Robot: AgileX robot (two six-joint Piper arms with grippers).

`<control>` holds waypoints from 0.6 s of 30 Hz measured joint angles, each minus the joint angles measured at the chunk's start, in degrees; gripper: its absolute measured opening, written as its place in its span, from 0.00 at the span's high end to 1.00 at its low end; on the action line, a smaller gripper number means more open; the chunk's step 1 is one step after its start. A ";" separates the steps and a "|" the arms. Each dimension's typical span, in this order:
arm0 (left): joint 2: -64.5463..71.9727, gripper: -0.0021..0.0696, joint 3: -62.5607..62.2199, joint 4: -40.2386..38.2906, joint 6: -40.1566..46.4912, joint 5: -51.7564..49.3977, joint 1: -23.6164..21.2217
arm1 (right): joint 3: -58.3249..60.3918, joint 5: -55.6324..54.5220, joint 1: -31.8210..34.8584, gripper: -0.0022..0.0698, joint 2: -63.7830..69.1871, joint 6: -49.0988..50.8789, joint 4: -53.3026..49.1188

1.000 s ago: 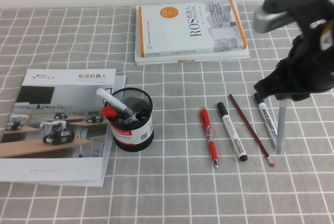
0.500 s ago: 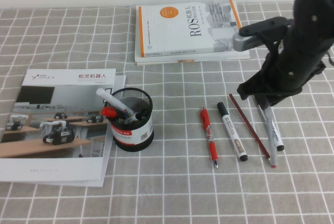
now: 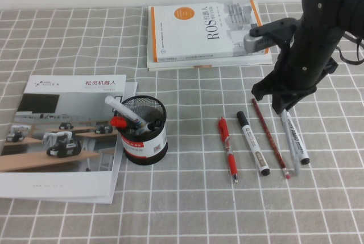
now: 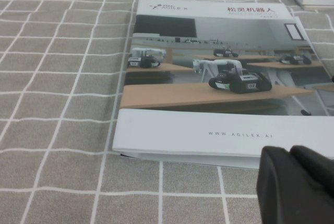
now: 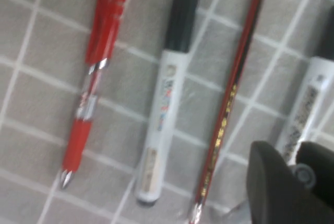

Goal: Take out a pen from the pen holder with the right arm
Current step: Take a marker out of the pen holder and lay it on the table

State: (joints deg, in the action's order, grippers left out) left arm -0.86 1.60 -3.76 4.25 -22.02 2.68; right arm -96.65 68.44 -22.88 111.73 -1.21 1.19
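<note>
While left pincer [image 4: 290, 156] stays short of brochure [image 4: 209, 130], right pincer [image 5: 296, 166] grips grey pen [image 3: 287, 161] beside marker [image 3: 297, 141].

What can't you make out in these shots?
High view: the right gripper, over the rightmost marker, is masked by its own arm.
Right wrist view: that marker is cut off by the edge, its print blurred.
High view: the pen holder's mesh wall hides its pens' lower ends.
Left gripper, by the brochure: absent from the high view.
</note>
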 joint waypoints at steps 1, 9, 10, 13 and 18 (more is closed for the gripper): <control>0.00 0.98 0.00 0.00 0.00 0.00 0.00 | -0.10 0.69 0.11 0.91 0.10 -1.13 0.99; 0.00 0.98 0.00 0.00 0.00 0.00 0.00 | -3.22 1.64 0.11 0.91 0.10 -4.12 5.10; 0.00 0.98 0.00 0.00 0.00 0.00 0.00 | -3.37 1.72 0.11 0.91 0.10 -4.12 5.10; 0.00 0.98 0.00 0.00 0.00 0.00 0.00 | -3.47 1.76 0.20 0.91 0.10 -4.21 5.10; 0.00 0.98 0.00 0.00 0.00 0.00 0.00 | -3.50 1.76 1.24 0.91 0.93 -4.21 4.73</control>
State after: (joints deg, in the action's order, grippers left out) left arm -0.86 1.60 -3.76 4.25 -22.02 2.68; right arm -100.15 70.20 -21.64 112.66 -5.42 5.92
